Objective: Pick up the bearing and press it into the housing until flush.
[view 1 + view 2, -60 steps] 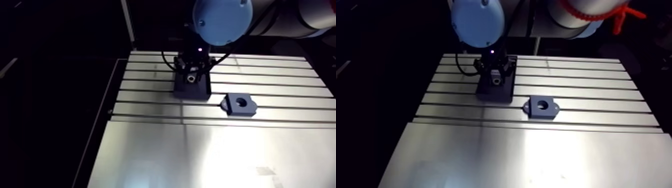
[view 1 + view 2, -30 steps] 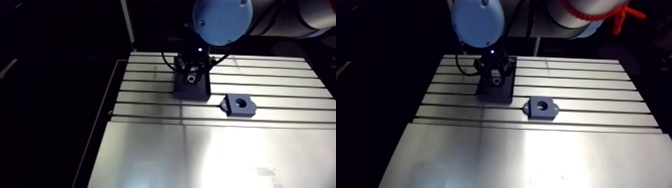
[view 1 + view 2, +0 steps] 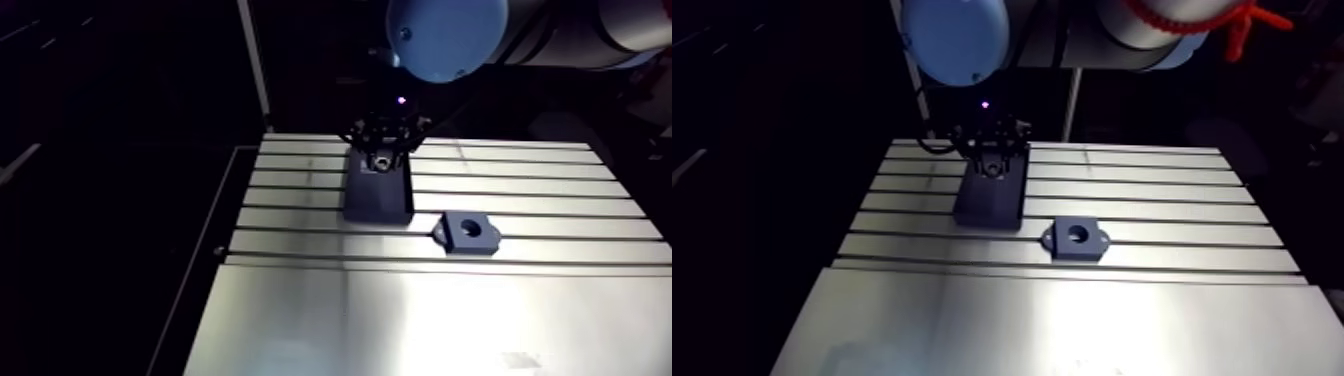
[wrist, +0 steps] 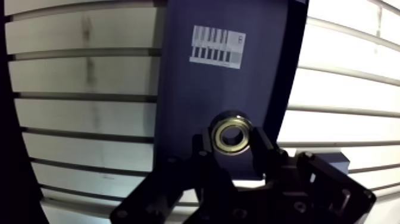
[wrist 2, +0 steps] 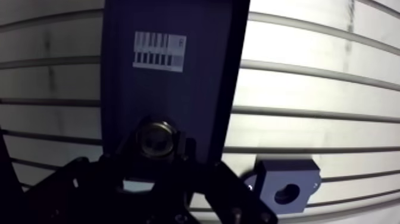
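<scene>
The bearing [image 4: 231, 136], a small steel ring, is pinched between my gripper's [image 4: 232, 143] two black fingers, which are shut on it. It hangs above a dark blue holder block [image 4: 226, 77] that carries a white barcode label [image 4: 217, 46]. In the arm view the gripper [image 3: 380, 160] stands over the far end of that block [image 3: 378, 195]. The housing [image 3: 468, 232], a dark block with a round bore, lies on the table to the right of the holder, also seen beside the gripper in the wrist view [image 5: 286, 184]. Its bore shows nothing inside.
The slotted aluminium table [image 3: 560, 190] runs under both parts, with a smooth plate [image 3: 420, 320] toward the near side. The table's left edge [image 3: 230, 230] drops into darkness.
The gripper has risen off the holder block with the bearing still held. The arm view has shifted with the arm, so the table sits lower in the picture.
</scene>
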